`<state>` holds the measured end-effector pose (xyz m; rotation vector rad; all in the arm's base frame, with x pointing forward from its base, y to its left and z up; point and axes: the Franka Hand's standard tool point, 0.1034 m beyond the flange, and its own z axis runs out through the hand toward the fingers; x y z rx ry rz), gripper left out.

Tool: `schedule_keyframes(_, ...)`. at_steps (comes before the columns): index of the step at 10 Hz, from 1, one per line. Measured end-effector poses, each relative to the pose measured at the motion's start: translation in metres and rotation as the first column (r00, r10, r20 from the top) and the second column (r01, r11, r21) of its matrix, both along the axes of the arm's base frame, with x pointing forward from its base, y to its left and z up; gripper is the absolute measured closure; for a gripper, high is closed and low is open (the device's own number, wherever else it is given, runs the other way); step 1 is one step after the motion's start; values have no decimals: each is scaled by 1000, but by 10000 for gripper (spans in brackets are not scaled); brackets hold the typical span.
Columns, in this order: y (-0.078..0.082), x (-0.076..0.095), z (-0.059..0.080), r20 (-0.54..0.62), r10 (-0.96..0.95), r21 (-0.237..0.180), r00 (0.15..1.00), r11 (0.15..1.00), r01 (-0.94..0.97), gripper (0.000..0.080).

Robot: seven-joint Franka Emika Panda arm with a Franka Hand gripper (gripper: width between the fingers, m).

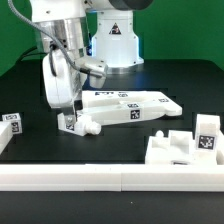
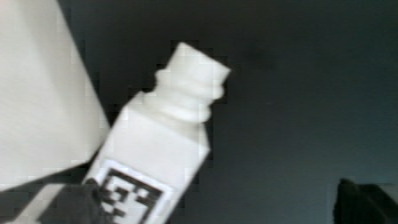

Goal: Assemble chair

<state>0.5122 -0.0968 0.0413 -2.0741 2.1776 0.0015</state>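
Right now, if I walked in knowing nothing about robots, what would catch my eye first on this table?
Probably the white robot arm's open two-finger gripper hanging just over a small white plastic pegged bar with a black-and-white square tag on the black table; the wrist view shows that bar's ridged peg close up. Next, the boxy white plastic seat frame on the exterior view's right, beside the thin flat white marker board.

Chair leg: white, black-and-white square tag. Seat frame: white, same tag pattern. Marker board: white, black tags. Table: black. Backdrop: green.
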Motion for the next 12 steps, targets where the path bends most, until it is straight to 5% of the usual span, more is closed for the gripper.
schedule_keyframes(6, 0, -4, -3, -5, 16, -1, 1000, 1000, -16, 151)
schedule_keyframes(9, -20, -20, -3, 6, 33, 11, 999, 999, -33, 151)
schedule_keyframes(12, -22, -24, -12, -3, 37, -12, 999, 999, -37, 151)
